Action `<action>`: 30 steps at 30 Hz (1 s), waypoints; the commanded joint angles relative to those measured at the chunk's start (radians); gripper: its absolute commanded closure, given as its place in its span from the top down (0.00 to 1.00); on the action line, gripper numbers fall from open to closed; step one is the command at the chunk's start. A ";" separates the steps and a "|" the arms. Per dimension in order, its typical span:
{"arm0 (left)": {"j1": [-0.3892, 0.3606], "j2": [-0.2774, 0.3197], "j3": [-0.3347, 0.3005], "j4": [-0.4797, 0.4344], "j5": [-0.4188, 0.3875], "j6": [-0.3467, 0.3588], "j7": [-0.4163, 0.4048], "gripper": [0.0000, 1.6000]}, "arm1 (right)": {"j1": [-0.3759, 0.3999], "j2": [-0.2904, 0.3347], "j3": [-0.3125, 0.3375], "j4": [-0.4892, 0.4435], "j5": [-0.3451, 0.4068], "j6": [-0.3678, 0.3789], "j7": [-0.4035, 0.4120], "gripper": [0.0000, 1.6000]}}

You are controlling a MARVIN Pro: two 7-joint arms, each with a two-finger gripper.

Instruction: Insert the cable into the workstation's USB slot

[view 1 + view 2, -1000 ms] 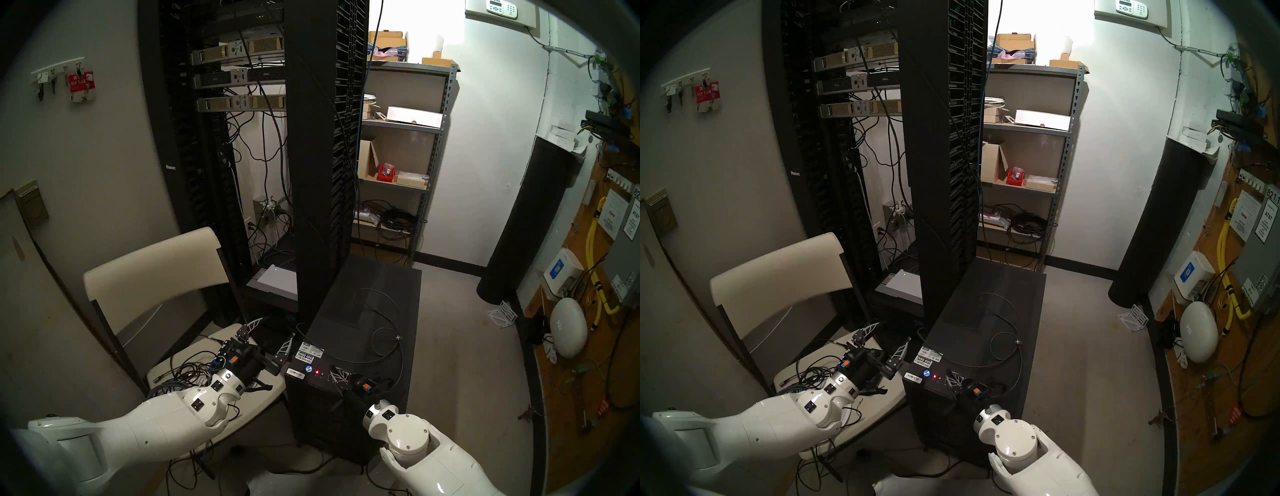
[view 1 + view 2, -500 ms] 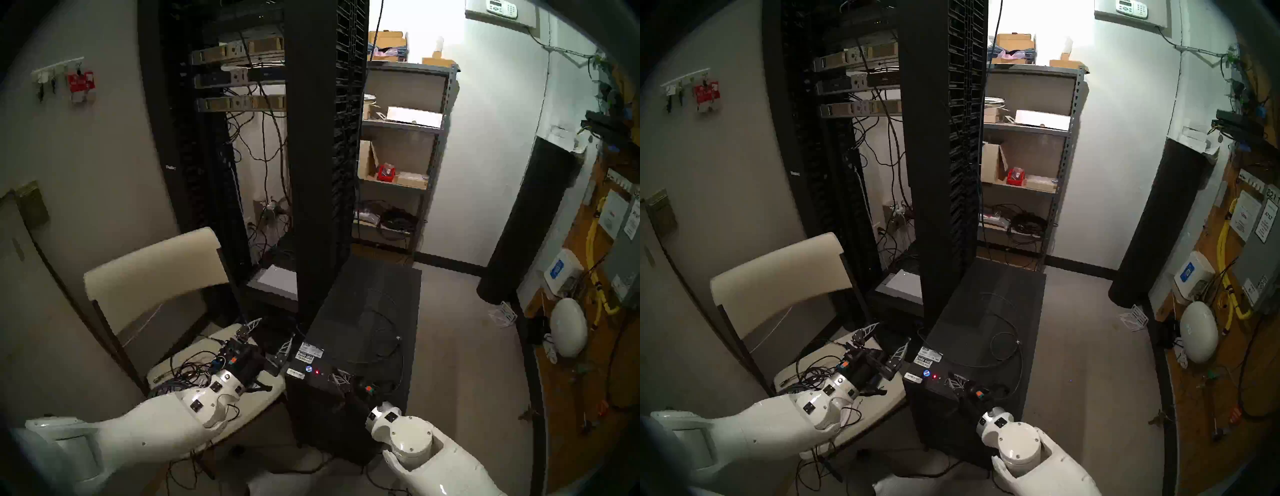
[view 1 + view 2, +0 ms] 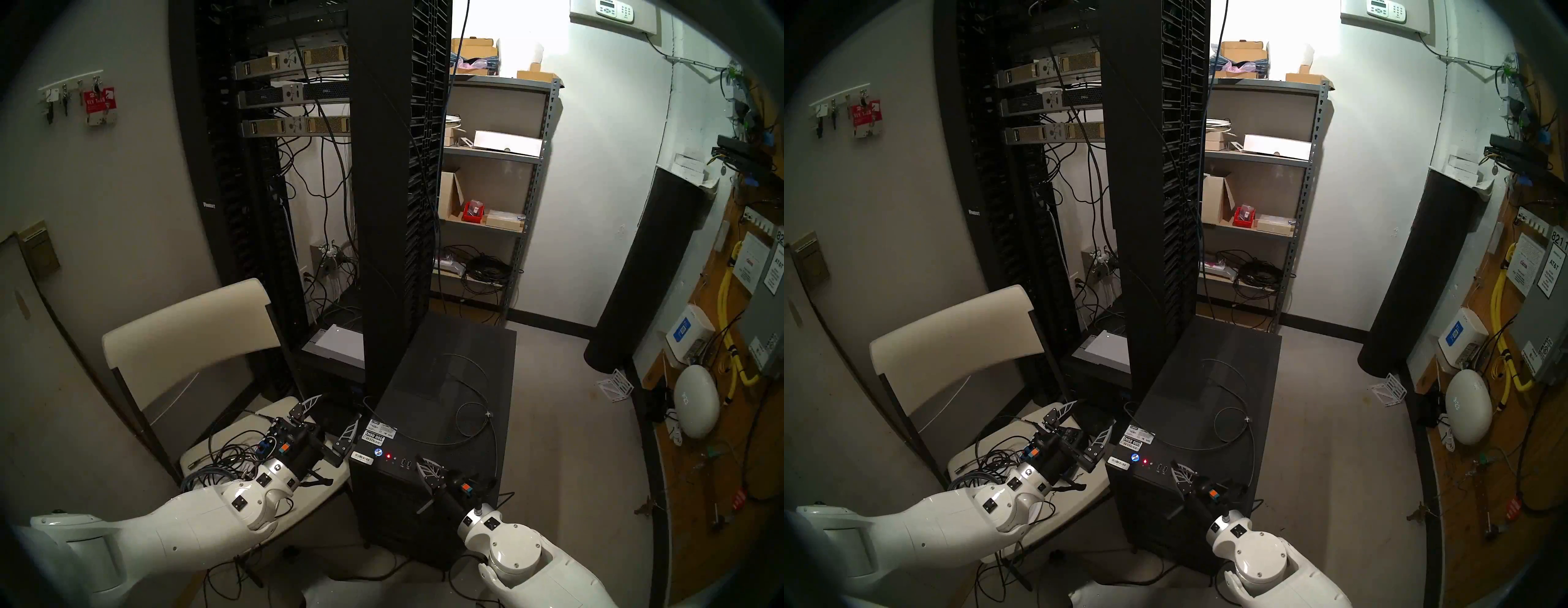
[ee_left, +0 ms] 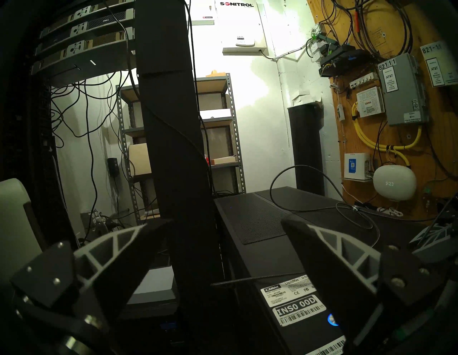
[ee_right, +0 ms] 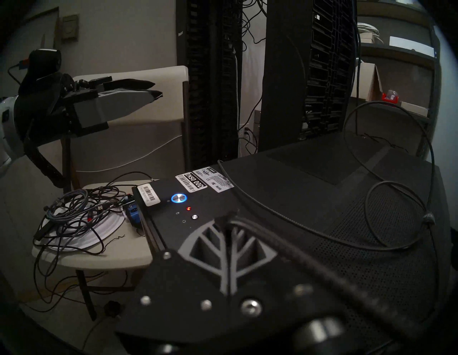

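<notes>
The right gripper (image 5: pixel 229 223), its 2 ribbed grey-and-black fingers pressed together, pinches the plug end of the long thin dark grey cable (image 5: pixel 309 233) just above the front edge of the large black rectangular tower workstation (image 3: pixel 449 407). The rest of that cable lies in loose loops on the case's perforated top, a small silvery fitting (image 3: pixel 489 414) midway along it. The step in hand looks like lining the plug up for insertion: the 2 small USB slots (image 3: pixel 406 463) sit just left of the gripper, beside the red LED (image 3: pixel 388 456) and the round blue-lit button (image 5: pixel 179 198). Next, the plug tip would need to be brought square to a slot and pushed in. The left gripper (image 3: pixel 329 418) hangs spread and empty over the cream folding chair (image 3: pixel 186 331), whose seat holds a heap of tangled black and grey cords (image 5: pixel 74 213). Behind stand a tall black server rack (image 3: pixel 394 170), grey metal shelving (image 3: pixel 530 191) and a plywood wall board (image 3: pixel 729 424) with yellow conduit.
</notes>
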 commanded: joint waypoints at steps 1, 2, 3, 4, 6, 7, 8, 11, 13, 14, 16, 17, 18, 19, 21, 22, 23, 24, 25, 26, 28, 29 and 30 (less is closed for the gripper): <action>0.007 0.013 -0.002 -0.031 0.006 -0.015 0.000 1.00 | -0.001 -0.015 0.002 -0.016 0.031 -0.044 0.018 0.00; 0.011 0.020 0.001 -0.040 0.011 -0.017 -0.003 1.00 | -0.001 -0.015 0.005 -0.016 0.045 -0.049 0.029 0.00; 0.014 0.026 0.003 -0.050 0.012 -0.017 -0.007 1.00 | -0.004 -0.018 0.011 -0.017 0.060 -0.055 0.033 0.00; 0.018 0.039 0.010 -0.069 0.018 -0.005 -0.014 1.00 | -0.007 -0.021 0.019 -0.019 0.085 -0.063 0.045 0.00; 0.028 0.049 0.019 -0.088 0.033 -0.010 -0.018 1.00 | -0.009 -0.022 0.027 -0.024 0.101 -0.070 0.052 0.00; 0.034 0.055 0.024 -0.099 0.045 -0.008 -0.019 1.00 | -0.009 -0.022 0.031 -0.025 0.113 -0.071 0.060 0.00; 0.039 0.062 0.035 -0.111 0.054 -0.007 -0.032 1.00 | -0.010 -0.022 0.036 -0.028 0.128 -0.075 0.069 0.00; 0.052 0.068 0.053 -0.132 0.083 0.001 -0.033 1.00 | -0.014 -0.017 0.046 -0.046 0.149 -0.074 0.080 0.00; 0.055 0.067 0.063 -0.138 0.109 0.005 -0.030 1.00 | -0.017 -0.011 0.052 -0.058 0.156 -0.071 0.087 0.00; 0.055 0.065 0.067 -0.140 0.123 0.010 -0.027 1.00 | -0.019 -0.006 0.054 -0.066 0.160 -0.068 0.092 0.00; 0.052 0.056 0.073 -0.134 0.151 0.017 -0.019 1.00 | -0.024 0.001 0.061 -0.081 0.178 -0.060 0.109 0.00; 0.050 0.051 0.075 -0.131 0.164 0.021 -0.015 1.00 | -0.028 0.003 0.065 -0.088 0.185 -0.058 0.114 0.00; 0.048 0.045 0.075 -0.128 0.185 0.025 -0.007 1.00 | -0.032 0.005 0.066 -0.096 0.186 -0.054 0.114 0.00; 0.046 0.038 0.076 -0.124 0.201 0.027 -0.002 1.00 | -0.034 0.008 0.067 -0.103 0.189 -0.048 0.119 0.00; 0.038 0.016 0.077 -0.108 0.222 0.031 0.008 1.00 | -0.040 0.015 0.068 -0.118 0.192 -0.031 0.125 0.00; 0.033 0.006 0.076 -0.103 0.242 0.031 0.015 1.00 | -0.043 0.017 0.068 -0.122 0.196 -0.027 0.130 0.00; 0.030 -0.003 0.075 -0.099 0.259 0.034 0.024 1.00 | -0.046 0.017 0.069 -0.125 0.196 -0.027 0.129 0.00; 0.025 -0.013 0.073 -0.095 0.284 0.044 0.037 1.00 | -0.049 0.021 0.069 -0.131 0.197 -0.022 0.134 0.00; 0.020 -0.020 0.073 -0.092 0.295 0.051 0.042 1.00 | -0.053 0.022 0.069 -0.136 0.199 -0.020 0.136 0.00; 0.017 -0.026 0.073 -0.096 0.298 0.063 0.045 1.00 | -0.055 0.022 0.069 -0.139 0.197 -0.018 0.135 0.00; 0.011 -0.036 0.073 -0.097 0.330 0.075 0.055 1.00 | -0.061 0.022 0.071 -0.147 0.201 -0.008 0.136 0.00; 0.009 -0.039 0.073 -0.099 0.342 0.083 0.060 1.00 | -0.063 0.021 0.072 -0.151 0.201 -0.005 0.134 0.00; 0.006 -0.040 0.077 -0.102 0.366 0.094 0.062 1.00 | -0.064 0.021 0.072 -0.152 0.201 -0.003 0.134 0.00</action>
